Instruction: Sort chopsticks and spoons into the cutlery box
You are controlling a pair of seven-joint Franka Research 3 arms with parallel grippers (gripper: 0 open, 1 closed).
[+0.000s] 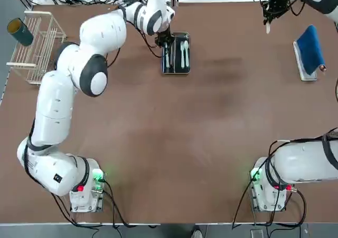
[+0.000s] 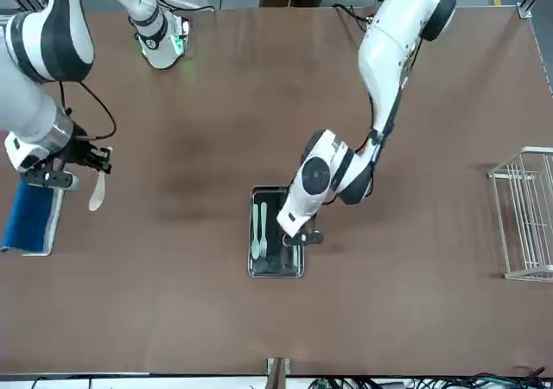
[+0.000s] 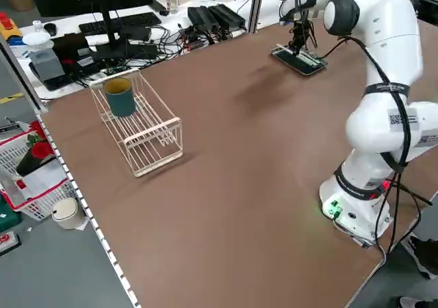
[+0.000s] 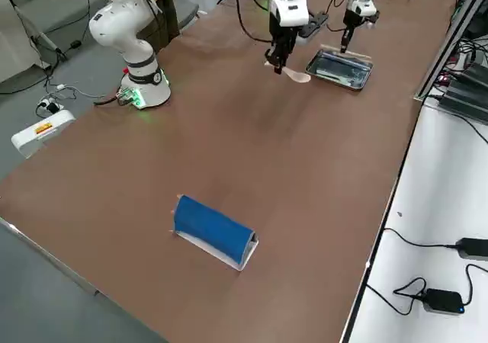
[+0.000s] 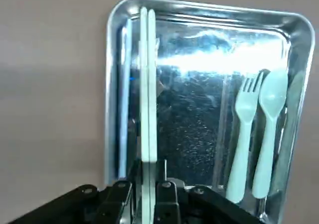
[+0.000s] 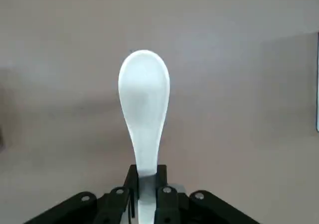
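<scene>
Away from the metal tray (image 1: 181, 71), we find the right gripper (image 6: 147, 194) clamped on a spoon (image 6: 144, 94); over it, the left gripper (image 5: 148, 189) grips chopsticks (image 5: 148, 84), lower ends cut off.

Both your grippers are closed, out at the table's far side.

Your left arm arches forward, its gripper (image 5: 147, 176) low near the far edge; your right gripper (image 6: 146, 176) hangs pointing down near the far right corner.

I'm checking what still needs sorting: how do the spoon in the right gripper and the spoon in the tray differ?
The gripped spoon is held above the table by its handle; the tray spoon lies down. The gripped spoon stands alone; the tray spoon rests beside a fork. Both have oval bowls.
</scene>
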